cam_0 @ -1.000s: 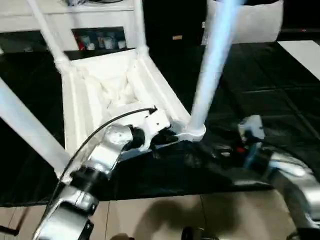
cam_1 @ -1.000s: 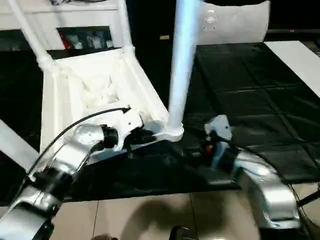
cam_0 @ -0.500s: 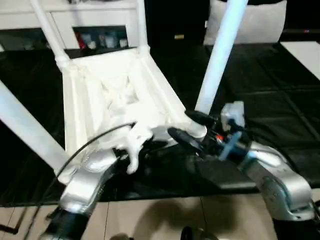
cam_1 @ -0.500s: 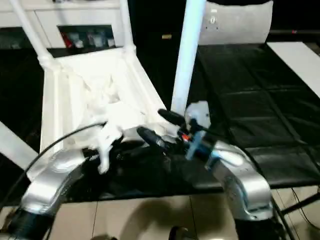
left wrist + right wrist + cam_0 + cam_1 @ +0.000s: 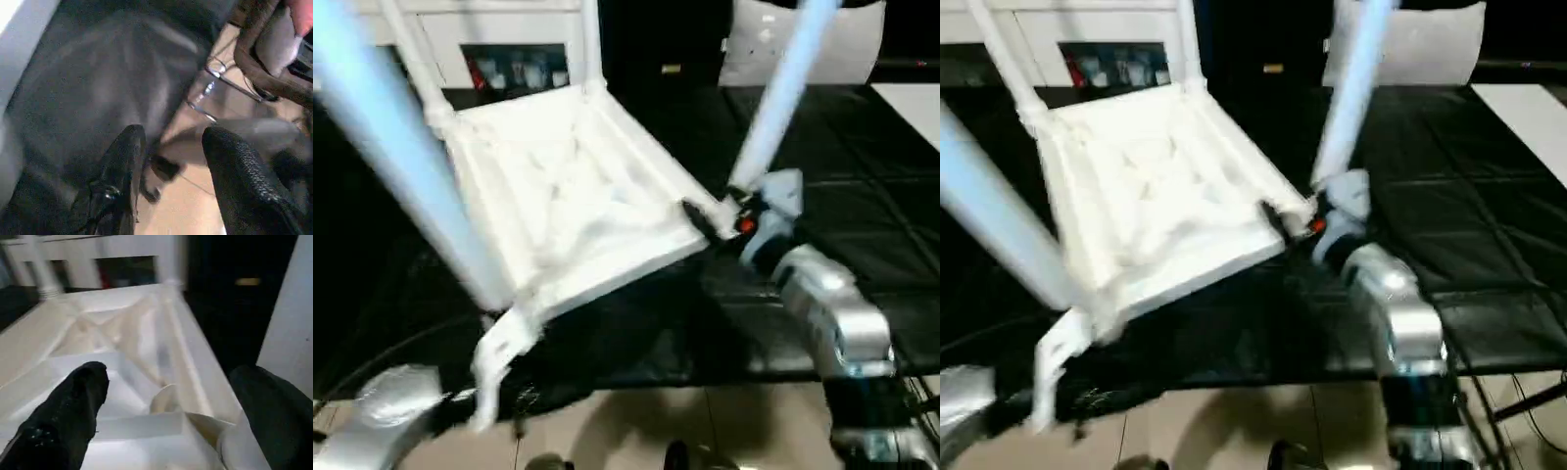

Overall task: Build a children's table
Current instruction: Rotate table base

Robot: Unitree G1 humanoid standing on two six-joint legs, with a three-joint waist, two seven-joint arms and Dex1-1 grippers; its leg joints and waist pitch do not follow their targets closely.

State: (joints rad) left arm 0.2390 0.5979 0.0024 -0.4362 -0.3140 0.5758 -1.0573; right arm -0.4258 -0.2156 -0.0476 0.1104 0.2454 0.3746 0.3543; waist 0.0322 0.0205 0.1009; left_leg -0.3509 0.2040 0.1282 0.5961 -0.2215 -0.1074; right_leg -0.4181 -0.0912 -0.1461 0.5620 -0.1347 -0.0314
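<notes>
— On the black-covered work surface (image 5: 862, 235), at about twelve o'clock from the robot, what lies there?

— The children's table (image 5: 578, 206), upside down, its ribbed underside facing up and its legs rising out of the corner sockets. One leg (image 5: 783, 93) stands up at about one o'clock, another leg (image 5: 396, 147) leans across at about ten o'clock, and two more rise from the far corners.

— Where is the right gripper (image 5: 705, 217)?

— At the table's near right corner, at about one o'clock, right at the foot of that leg. In the right wrist view its two black fingers (image 5: 68, 416) stand far apart, one on each side of the corner socket (image 5: 164, 404), with the leg's base just beside the other finger. I cannot tell whether either finger touches the plastic.

— And the left gripper (image 5: 171, 161)?

— Low at about seven o'clock, off the near edge of the work surface and apart from the table. In the left wrist view its fingers are parted with nothing between them; behind them lie the black cover and the tan floor (image 5: 195, 196).

— Anything behind the table?

— A white cabinet (image 5: 499, 39) at about eleven o'clock, with small items behind its glass.
</notes>
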